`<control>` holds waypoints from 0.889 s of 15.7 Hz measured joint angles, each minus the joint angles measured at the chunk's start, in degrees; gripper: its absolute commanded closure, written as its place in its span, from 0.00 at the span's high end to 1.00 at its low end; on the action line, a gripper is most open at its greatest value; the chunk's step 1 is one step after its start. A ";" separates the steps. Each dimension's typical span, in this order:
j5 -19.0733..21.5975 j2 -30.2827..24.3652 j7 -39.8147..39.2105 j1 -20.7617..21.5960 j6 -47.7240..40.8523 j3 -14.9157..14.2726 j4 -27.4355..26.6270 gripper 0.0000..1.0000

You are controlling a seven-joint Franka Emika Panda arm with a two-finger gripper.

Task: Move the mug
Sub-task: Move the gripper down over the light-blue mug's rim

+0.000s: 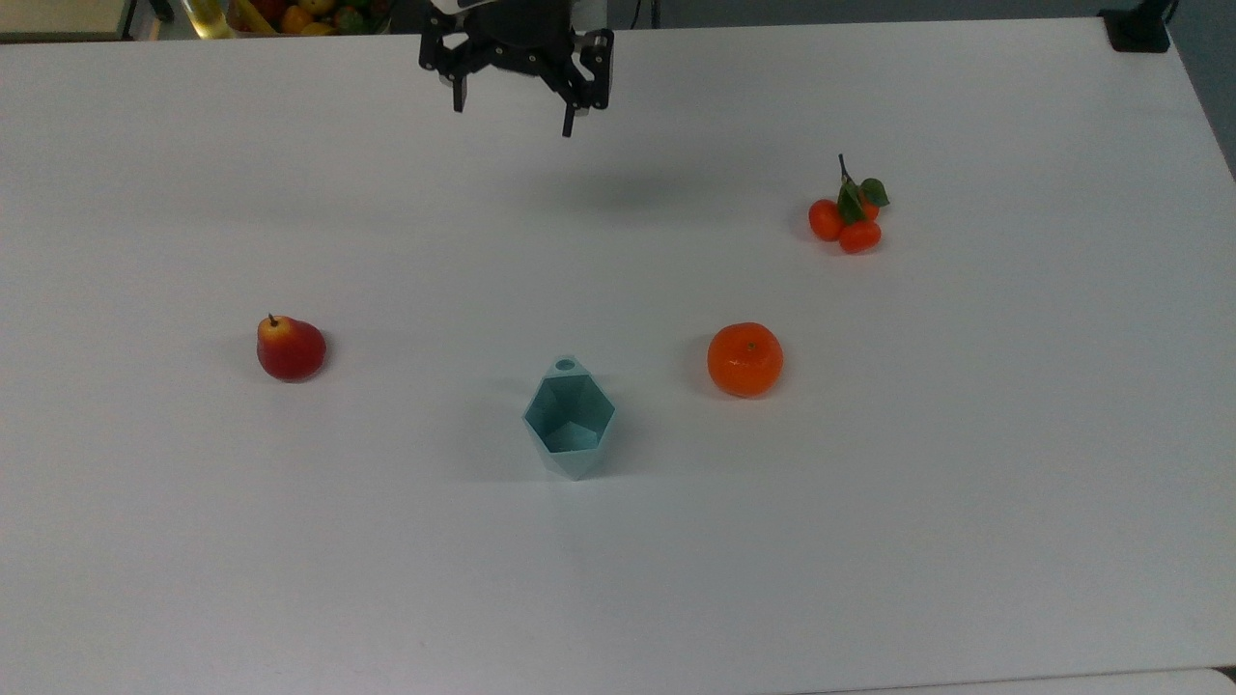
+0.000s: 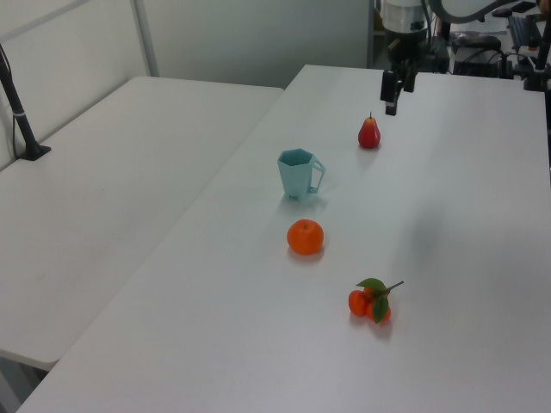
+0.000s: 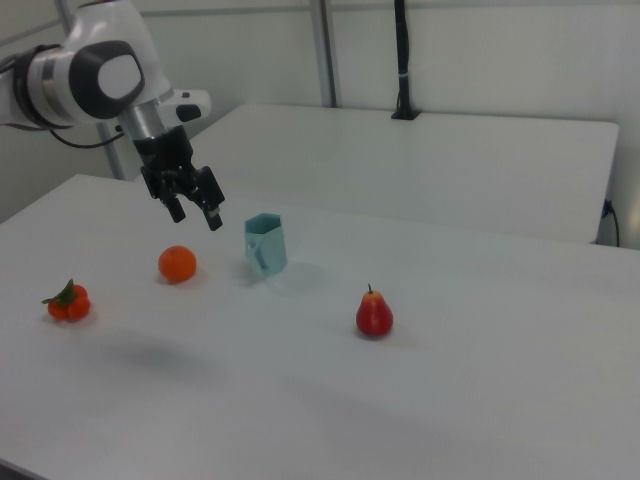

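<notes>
The pale teal faceted mug [image 1: 570, 425] stands upright on the white table [image 1: 869, 541], its small ring handle pointing toward the top view's upper edge. It also appears in the left view [image 2: 298, 174] and the right view [image 3: 266, 244]. My gripper [image 1: 514, 114] hangs open in the air near the table's far edge in the top view, well away from the mug, with nothing between its fingers. In the left view the gripper [image 2: 390, 95] is above and behind the pear. In the right view the gripper [image 3: 197, 217] hovers just left of the mug.
A red pear [image 1: 290, 349] lies at the top view's left of the mug, an orange [image 1: 744, 359] at its right. A cluster of small tangerines with leaves [image 1: 848, 220] sits further right. A bowl of fruit [image 1: 290, 14] stands beyond the table's far edge.
</notes>
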 measured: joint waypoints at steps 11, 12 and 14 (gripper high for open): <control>3.30 13.97 -0.11 0.11 24.37 0.03 1.26 1.00; 2.47 15.35 -0.46 0.12 24.47 0.05 2.17 1.00; 1.01 18.22 -2.67 0.14 25.56 0.07 3.66 1.00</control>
